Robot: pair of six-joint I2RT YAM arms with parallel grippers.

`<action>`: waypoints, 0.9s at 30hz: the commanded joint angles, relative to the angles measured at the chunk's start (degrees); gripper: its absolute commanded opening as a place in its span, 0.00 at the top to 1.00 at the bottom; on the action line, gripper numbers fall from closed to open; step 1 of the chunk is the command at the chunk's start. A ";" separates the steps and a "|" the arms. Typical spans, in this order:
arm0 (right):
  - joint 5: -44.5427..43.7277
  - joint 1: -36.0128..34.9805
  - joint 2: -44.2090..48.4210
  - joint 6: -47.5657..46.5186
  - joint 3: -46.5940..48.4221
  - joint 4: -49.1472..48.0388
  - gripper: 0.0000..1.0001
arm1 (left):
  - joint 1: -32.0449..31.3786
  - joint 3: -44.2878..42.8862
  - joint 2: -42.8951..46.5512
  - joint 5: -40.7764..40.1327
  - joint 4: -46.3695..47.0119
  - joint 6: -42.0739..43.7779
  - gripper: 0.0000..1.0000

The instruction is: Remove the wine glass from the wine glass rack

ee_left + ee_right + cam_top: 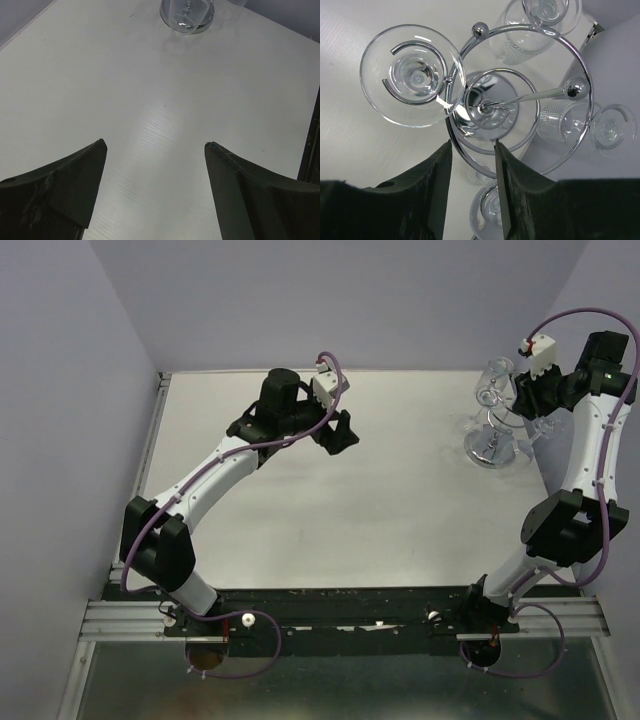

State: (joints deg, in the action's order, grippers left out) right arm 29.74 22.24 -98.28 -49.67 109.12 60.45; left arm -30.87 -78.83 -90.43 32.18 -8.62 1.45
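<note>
The right claw is hovering half-closed over the rack, its fingers flanking a hanging glass; whether they are pinching it I cannot tell. No glass is off yet, so unhooking and lifting are left. The left claw is sitting wide open, empty.

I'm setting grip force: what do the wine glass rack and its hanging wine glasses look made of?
The wine glass rack: apparently chromed metal wire, mirror-polished; reflections on ring and ball ends. The wine glasses: clear glass by the look, possibly plastic; the table shows through a foot.
</note>
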 commanded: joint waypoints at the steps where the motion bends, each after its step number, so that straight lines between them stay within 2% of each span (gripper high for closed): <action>1: 2.87 0.08 -0.69 -1.04 0.75 2.13 0.53 | -0.24 0.52 2.19 -1.16 -0.25 0.22 0.05; 21: 3.40 -1.14 -3.15 -0.78 -0.75 2.04 0.55 | -0.24 1.22 2.72 -2.21 -0.69 -0.05 0.05; 27: 3.75 -1.93 -3.50 -0.95 -1.10 2.31 0.59 | -0.24 1.92 3.07 -2.65 -0.61 -0.05 0.05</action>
State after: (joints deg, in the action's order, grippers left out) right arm 31.48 20.99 -100.84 -50.09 108.86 61.39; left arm -30.87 -77.65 -89.93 30.48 -9.45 1.41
